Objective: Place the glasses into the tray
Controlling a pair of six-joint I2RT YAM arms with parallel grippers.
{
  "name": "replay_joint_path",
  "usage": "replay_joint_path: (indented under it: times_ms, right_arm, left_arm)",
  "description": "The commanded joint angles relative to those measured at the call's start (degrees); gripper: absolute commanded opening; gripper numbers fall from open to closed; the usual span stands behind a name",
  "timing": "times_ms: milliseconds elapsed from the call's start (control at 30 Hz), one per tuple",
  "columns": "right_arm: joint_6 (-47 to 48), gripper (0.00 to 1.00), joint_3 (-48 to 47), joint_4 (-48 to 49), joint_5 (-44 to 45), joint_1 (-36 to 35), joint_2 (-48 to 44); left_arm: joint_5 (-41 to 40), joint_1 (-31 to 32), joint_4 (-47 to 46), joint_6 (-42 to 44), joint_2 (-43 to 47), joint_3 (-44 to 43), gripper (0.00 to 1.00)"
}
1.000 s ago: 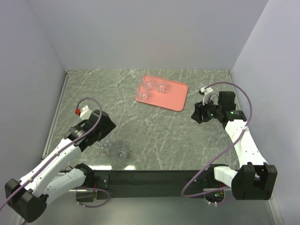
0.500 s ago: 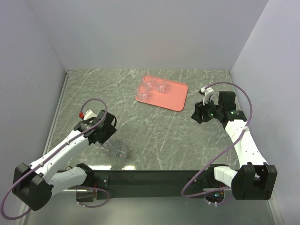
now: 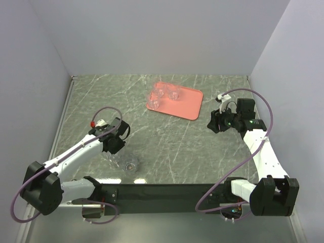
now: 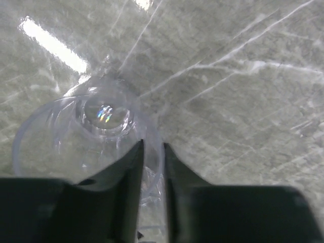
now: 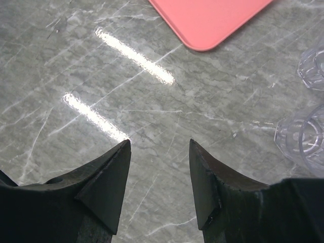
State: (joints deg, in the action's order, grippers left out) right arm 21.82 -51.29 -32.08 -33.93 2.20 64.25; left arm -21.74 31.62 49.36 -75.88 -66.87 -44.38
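Left gripper (image 4: 152, 148) came mostly straight down over the last second and is now at the glass (image 4: 101, 126), which sits well off the near side of the tray (image 3: 188, 107), out on the marble table (image 3: 167, 142). Wrist cam shows the fingers nearly together with the clear wall pinched between them. It looks clamped on the rim, though with glass this transparent I wouldn't swear the pads are really biting. Second loose glass (image 3: 131, 165) sits just beside it. Three glasses (image 3: 161, 92) are already in the tray, bunched at its left end. Right gripper (image 5: 159, 147) hasn't budged, jaws apart, hanging just off the tray's right side with nothing in it. So the reach is done, and I'd say what's next is lifting and carrying over to the tray's bare right half without bumping the neighbour.
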Motion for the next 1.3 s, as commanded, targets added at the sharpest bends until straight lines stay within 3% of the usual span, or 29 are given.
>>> replay_joint_path:
  times_ms: [0,100,233,467,667,800,933,1267]
  right_arm:
    - [0.6,0.57,0.2,1.7,-0.6,0.6,-1.1]
    - [0.6,0.57,0.2,1.7,-0.8,0.6,-1.1]
    - [0.7,0.57,0.2,1.7,-0.7,0.7,-1.0]
    - [0.8,0.57,0.2,1.6,-0.9,0.8,-1.0]
    - [0.8,0.57,0.2,1.6,-0.8,0.8,-1.1]
    - [0.8,0.57,0.2,1.6,-0.9,0.8,-1.0]
    - [0.9,0.57,0.3,1.7,-0.8,0.9,-0.9]
    - [1.0,0.57,0.2,1.5,-0.6,0.9,-0.4]
  left_arm:
    - [-1.3,-0.3,0.4,0.6,-1.2,-2.8,0.21]
    - [-3.3,-0.3,1.5,2.0,-2.3,-4.0,0.08]
    - [-5.5,-0.3,1.4,6.3,-2.9,-5.5,0.01]
    - [-3.7,-0.2,-8.8,21.8,-0.5,-8.1,0.00]
    - [9.1,-0.2,-21.4,40.3,-1.8,-11.0,0.00]
    - [21.2,-0.3,-26.4,49.3,-7.5,-13.6,0.00]
    - [25.5,0.6,-28.9,55.0,-13.6,-18.6,0.00]
    - [25.9,6.0,-25.2,66.6,-34.2,-43.0,0.00]
